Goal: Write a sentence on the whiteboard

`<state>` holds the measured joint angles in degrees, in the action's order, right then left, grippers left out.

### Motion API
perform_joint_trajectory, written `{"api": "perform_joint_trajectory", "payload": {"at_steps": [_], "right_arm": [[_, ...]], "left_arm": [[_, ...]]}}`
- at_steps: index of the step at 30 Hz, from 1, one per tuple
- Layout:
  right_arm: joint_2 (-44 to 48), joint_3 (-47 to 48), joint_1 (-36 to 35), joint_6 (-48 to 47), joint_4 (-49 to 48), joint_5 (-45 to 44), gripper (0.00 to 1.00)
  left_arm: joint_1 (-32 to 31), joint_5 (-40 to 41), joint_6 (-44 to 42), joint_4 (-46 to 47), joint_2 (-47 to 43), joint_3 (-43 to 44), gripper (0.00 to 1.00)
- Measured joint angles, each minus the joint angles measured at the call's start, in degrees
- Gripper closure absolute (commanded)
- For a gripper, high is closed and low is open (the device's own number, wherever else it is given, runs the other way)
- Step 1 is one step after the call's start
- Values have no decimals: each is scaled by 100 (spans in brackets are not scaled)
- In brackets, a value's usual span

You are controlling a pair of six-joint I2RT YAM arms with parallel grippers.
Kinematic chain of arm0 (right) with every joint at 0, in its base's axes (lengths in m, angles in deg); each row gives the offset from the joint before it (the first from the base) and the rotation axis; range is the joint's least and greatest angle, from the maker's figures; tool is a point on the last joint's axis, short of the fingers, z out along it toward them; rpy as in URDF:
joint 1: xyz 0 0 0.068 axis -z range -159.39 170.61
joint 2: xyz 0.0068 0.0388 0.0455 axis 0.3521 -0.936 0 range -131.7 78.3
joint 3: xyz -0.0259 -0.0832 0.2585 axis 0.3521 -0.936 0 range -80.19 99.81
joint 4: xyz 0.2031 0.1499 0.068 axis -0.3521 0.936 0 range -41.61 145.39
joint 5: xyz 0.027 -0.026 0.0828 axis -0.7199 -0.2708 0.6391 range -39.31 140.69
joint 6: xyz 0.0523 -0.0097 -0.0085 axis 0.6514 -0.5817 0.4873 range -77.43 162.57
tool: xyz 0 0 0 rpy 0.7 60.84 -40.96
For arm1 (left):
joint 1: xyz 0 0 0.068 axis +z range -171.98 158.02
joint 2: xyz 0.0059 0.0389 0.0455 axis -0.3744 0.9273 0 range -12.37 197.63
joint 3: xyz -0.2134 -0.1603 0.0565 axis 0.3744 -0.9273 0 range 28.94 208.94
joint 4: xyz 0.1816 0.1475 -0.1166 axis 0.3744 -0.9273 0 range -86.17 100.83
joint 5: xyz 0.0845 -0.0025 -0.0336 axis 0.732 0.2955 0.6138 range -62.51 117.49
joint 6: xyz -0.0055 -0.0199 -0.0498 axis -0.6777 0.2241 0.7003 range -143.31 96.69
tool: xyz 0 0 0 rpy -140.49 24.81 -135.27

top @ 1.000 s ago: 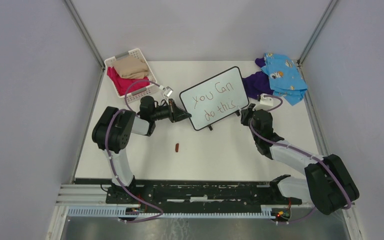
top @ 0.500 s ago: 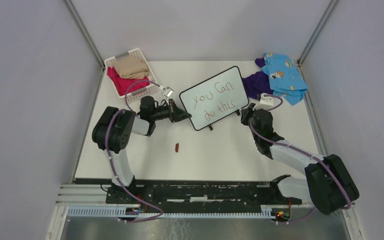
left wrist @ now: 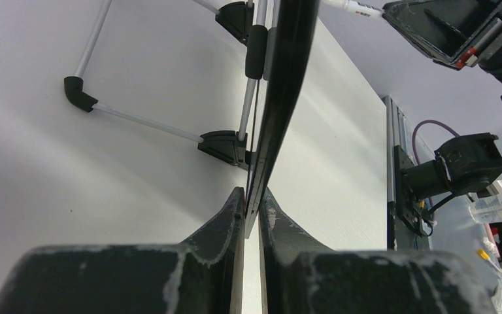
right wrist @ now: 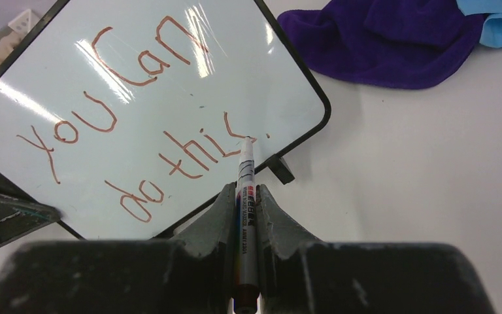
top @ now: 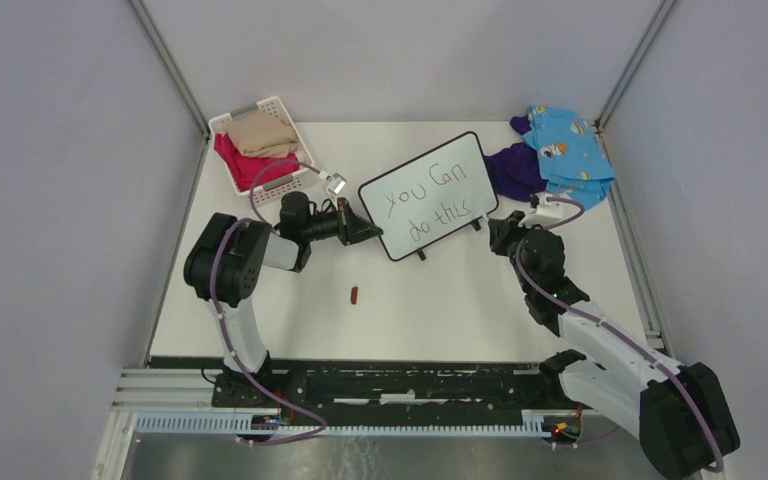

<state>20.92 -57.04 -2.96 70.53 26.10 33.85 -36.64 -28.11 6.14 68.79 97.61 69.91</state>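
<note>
The whiteboard (top: 428,195) stands tilted on its black feet mid-table, with the sentence (top: 425,200) "you can do this" on it in two lines. It also shows in the right wrist view (right wrist: 150,111), the words (right wrist: 131,124) in red-brown strokes. My left gripper (top: 372,233) is shut on the board's left edge, seen edge-on in the left wrist view (left wrist: 281,98). My right gripper (top: 498,233) is shut on a white marker (right wrist: 244,196), its tip near the board's lower right corner, just off the surface.
A white basket (top: 260,150) with red and tan cloth stands at the back left. Purple (top: 515,168) and blue (top: 565,150) cloths lie at the back right. A small red marker cap (top: 355,294) lies on the table in front of the board.
My right arm has pulled back to the right and toward me, taking the marker off the board. The left gripper and the board have not moved.
</note>
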Motion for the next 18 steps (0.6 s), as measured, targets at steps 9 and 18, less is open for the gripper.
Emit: {"api": "perform_joint_trajectory", "payload": {"at_steps": [9,18], "right_arm": [[1082,-518,0,46,505,186,100],[1606,-627,0,17,874,269,100]], "left_arm": [[-9,35,-13,-249,-118,26,87],[-216,317,-634,-1298,-507,256,91]]}}
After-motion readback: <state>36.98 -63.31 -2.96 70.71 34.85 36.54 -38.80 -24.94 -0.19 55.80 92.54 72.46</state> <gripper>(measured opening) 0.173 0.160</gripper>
